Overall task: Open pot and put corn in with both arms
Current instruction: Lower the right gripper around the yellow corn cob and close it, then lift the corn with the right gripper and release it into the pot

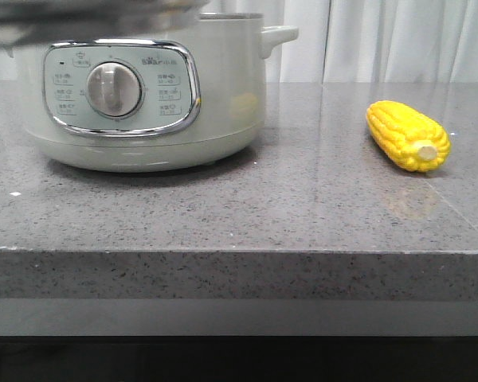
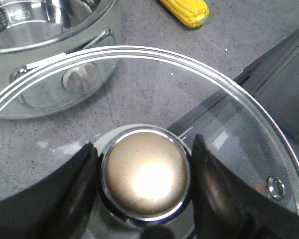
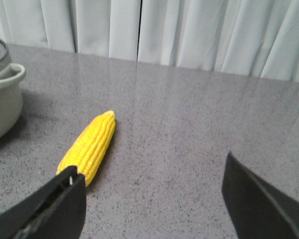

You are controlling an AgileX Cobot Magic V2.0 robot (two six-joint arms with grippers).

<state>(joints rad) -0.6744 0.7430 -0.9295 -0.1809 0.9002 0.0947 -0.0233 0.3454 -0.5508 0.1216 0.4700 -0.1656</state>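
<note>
The pot (image 1: 143,95) stands on the left part of a speckled grey stone counter (image 1: 287,207), its control panel with the dial (image 1: 114,89) facing the front edge, one side handle (image 1: 277,37) pointing to the right. It is open: the left wrist view shows its bare shiny metal inside (image 2: 35,25), with nothing visible in it. The glass lid (image 2: 229,99) is off the pot, lifted above the counter near its front edge, and the left gripper (image 2: 144,174) pinches the lid's round brass-coloured knob (image 2: 145,173) between its two black fingers (image 2: 77,184). The corn (image 1: 408,135) lies on its side on the right part of the counter, well apart from the pot, pale stub end toward the front, with bare stone all around it. The right gripper (image 3: 154,199) hangs over the counter with its fingers spread wide, holding nothing, still well away from the corn. The counter's front edge drops straight to a dark gap below.
</note>
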